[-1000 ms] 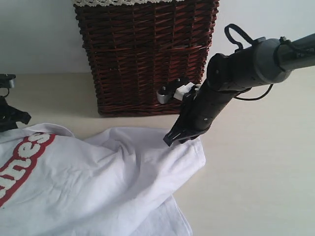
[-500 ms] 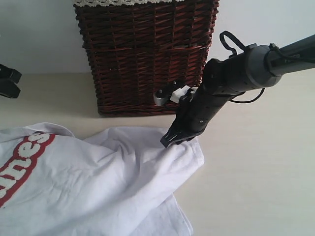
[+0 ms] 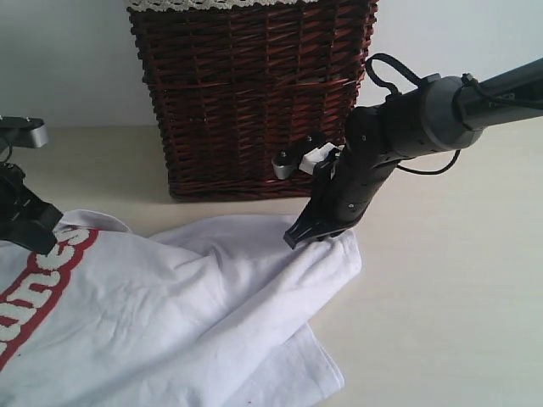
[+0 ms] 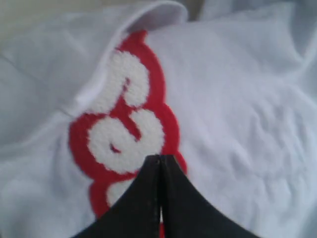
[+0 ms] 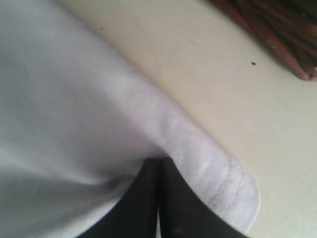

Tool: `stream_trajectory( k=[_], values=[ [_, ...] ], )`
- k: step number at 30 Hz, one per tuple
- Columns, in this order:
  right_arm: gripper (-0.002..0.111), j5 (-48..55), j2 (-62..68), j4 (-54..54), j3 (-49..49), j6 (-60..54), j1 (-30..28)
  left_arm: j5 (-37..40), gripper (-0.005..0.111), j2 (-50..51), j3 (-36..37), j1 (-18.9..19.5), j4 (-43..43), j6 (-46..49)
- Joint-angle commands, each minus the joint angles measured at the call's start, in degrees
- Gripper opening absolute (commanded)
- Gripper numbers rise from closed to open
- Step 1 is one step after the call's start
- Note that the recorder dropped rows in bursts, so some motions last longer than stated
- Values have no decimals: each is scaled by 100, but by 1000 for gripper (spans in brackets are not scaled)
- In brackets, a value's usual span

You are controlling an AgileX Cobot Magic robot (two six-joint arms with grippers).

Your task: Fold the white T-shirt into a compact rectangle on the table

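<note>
The white T-shirt (image 3: 170,314) lies rumpled on the table (image 3: 441,297), its red band (image 3: 34,288) of white letters at the left. My right gripper (image 3: 293,240) is shut on a folded hem at the shirt's far right corner, in front of the basket. In the right wrist view the stitched hem (image 5: 218,183) bunches at the shut tips (image 5: 158,161). My left gripper (image 3: 38,244) hovers above the shirt's red band. The left wrist view shows its jaws shut (image 4: 159,158) over the red band (image 4: 148,124), where the cloth lies flat and unpinched.
A dark red-brown wicker basket (image 3: 254,102) with a lace-trimmed liner stands at the back, just behind my right gripper. Bare table lies to the right of the shirt (image 3: 458,254) and between the shirt and the basket (image 5: 208,74).
My left gripper has risen and moved over the shirt's red band. My right gripper has shifted slightly right, drawing the shirt's corner with it.
</note>
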Motion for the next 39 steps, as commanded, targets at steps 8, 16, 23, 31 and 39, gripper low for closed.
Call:
stream_trajectory(
  k=[8, 16, 23, 31, 39],
  values=[
    [0, 431, 179, -227, 92, 21, -37, -2792, 0, 1127, 158, -34, 570, -1202],
    [0, 474, 179, -227, 92, 21, -37, -4298, 0, 1553, 121, 664, 597, -2015],
    [0, 476, 179, -237, 92, 21, -37, -3167, 0, 2321, -517, 1248, 608, -2066],
    [0, 910, 179, -1822, 102, 1115, -191, -2613, 0, 2300, -1094, 1857, 814, -2581],
    [0, 1077, 179, -1691, 102, 1316, -520, -2389, 0, 2136, -1380, 2058, 388, -2572]
  ],
)
